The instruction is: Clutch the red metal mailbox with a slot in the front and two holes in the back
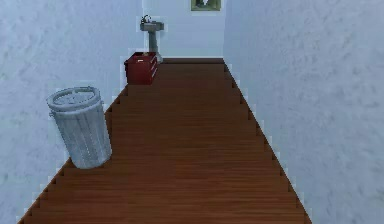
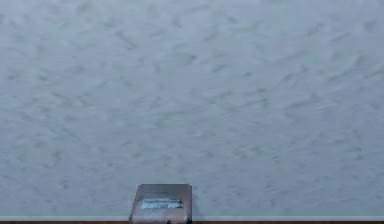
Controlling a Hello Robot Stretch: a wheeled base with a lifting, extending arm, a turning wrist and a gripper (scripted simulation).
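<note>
**Red mailbox sitting at the corridor's far left end**

The mailbox (image 1: 141, 67) is resting on the floor (image 1: 190, 140) at the far end, against the left wall (image 1: 50, 50) and just beside a pedestal sink (image 1: 151, 35). A picture (image 1: 206, 5) is hanging higher up, to the right. Being metal, the mailbox is probably going to feel rigid, fairly heavy and smooth enough to slip. A hold across a top edge or one thin side wall is looking safer than spanning the whole body. Its slot and holes are too small to make out, and whatever is lying inside is hidden.

Near left, well apart from it, a grey bin (image 1: 80, 125) is standing with its lid on, concealing any contents.

In the arm side view, a grey block (image 2: 162, 203) is showing at the bottom edge before a pale wall (image 2: 190, 90), too indistinct to name. The state of the jaws cannot be told.
</note>
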